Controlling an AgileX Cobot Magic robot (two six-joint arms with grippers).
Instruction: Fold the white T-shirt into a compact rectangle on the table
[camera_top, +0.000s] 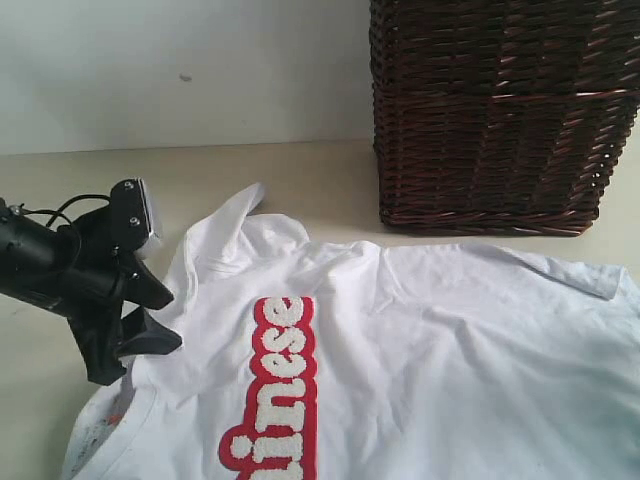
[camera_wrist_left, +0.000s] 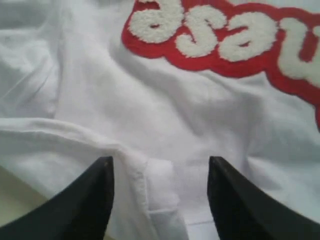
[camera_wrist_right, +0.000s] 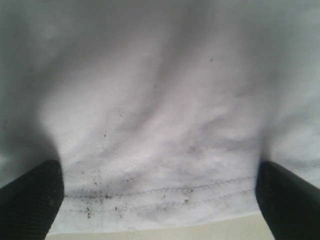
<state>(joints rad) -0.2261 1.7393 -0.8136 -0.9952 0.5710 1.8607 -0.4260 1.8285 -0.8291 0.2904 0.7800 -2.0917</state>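
White T-shirt (camera_top: 450, 340): soft, wrinkled cloth.

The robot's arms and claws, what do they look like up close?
The left arm is matt black, with a thin black cable looping off it and a small black box bolted on. The left gripper has two black wedge fingers; the right gripper has dark, finely ribbed ones.
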